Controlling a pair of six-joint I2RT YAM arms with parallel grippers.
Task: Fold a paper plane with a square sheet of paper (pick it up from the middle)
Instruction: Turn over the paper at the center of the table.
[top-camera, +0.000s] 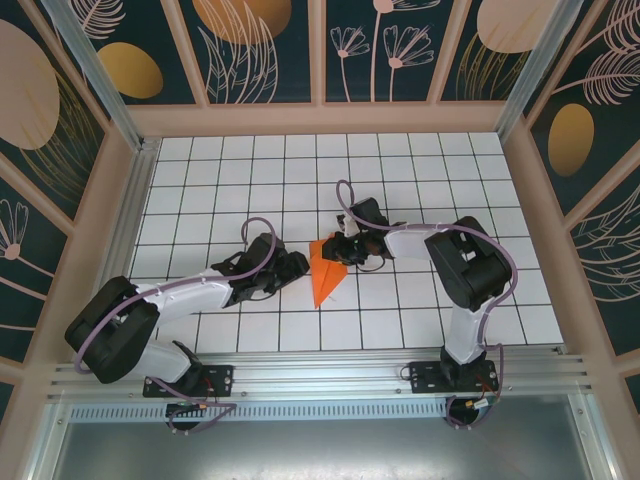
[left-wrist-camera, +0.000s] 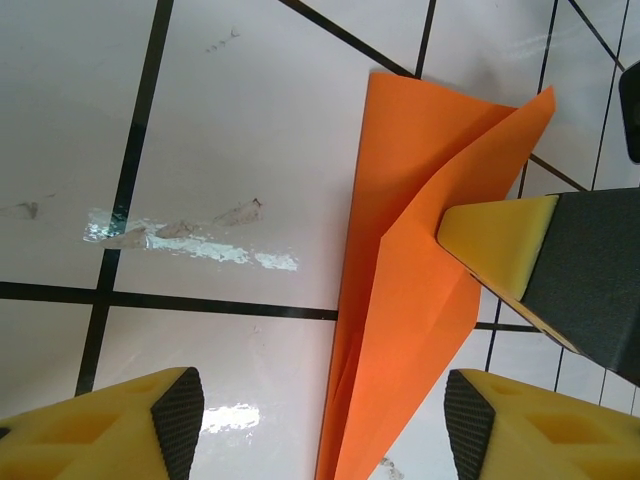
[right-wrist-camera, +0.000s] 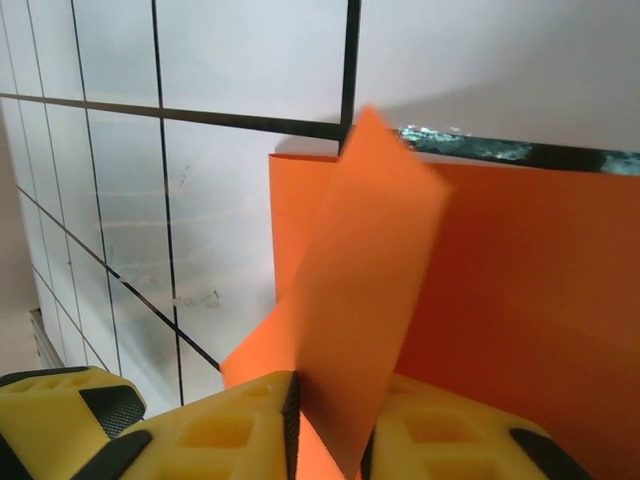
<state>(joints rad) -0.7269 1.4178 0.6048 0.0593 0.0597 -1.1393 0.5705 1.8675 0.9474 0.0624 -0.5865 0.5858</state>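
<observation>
The square sheet of paper (top-camera: 327, 270) is bright orange and lies folded into a pointed dart on the white tiles, tip toward the arms. In the left wrist view the paper (left-wrist-camera: 410, 290) runs up between my left gripper's (left-wrist-camera: 322, 425) open fingers, which touch nothing. My left gripper (top-camera: 293, 266) sits just left of the paper. My right gripper (top-camera: 346, 250) is at the paper's wide far end. Its yellow fingers (right-wrist-camera: 225, 430) are closing on a raised flap (right-wrist-camera: 360, 270) of the paper (right-wrist-camera: 530, 300). One right finger (left-wrist-camera: 500, 240) shows on the flap's edge.
The white gridded table (top-camera: 250, 170) is bounded by a raised beige wall (top-camera: 320, 118) on three sides and a metal rail (top-camera: 320, 368) at the near edge. Smudges (left-wrist-camera: 180, 232) mark the tile left of the paper.
</observation>
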